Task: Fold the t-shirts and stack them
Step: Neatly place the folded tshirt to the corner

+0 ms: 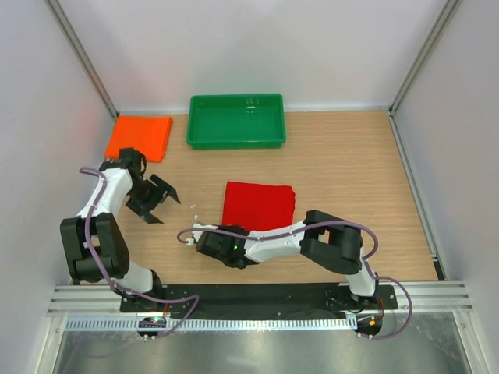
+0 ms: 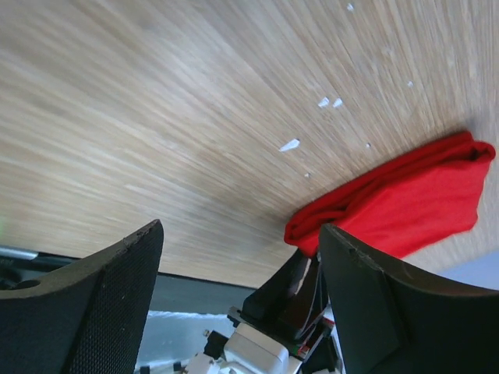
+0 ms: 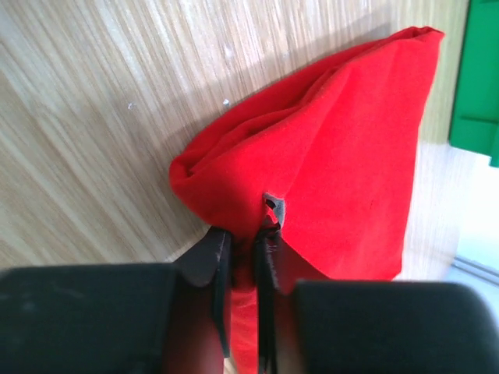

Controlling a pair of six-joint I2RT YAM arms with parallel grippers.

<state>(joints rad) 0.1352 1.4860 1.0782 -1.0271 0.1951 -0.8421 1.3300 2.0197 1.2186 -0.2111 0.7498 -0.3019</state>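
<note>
The red t-shirt (image 1: 259, 205) lies folded in the middle of the table, and it also shows in the left wrist view (image 2: 405, 199). My right gripper (image 1: 232, 232) is at its near left corner. In the right wrist view the right gripper (image 3: 243, 234) is shut on a pinched fold of the red t-shirt (image 3: 343, 140). The orange t-shirt (image 1: 140, 136) lies folded flat at the far left. My left gripper (image 1: 160, 201) hovers between the two shirts. In its own view the left gripper (image 2: 242, 228) is open, with nothing between its fingers.
A green plastic tray (image 1: 236, 121) stands at the back centre, and its edge shows in the right wrist view (image 3: 475, 78). White walls and metal frame posts close in the table. Small white specks (image 2: 290, 144) lie on the wood near the red shirt.
</note>
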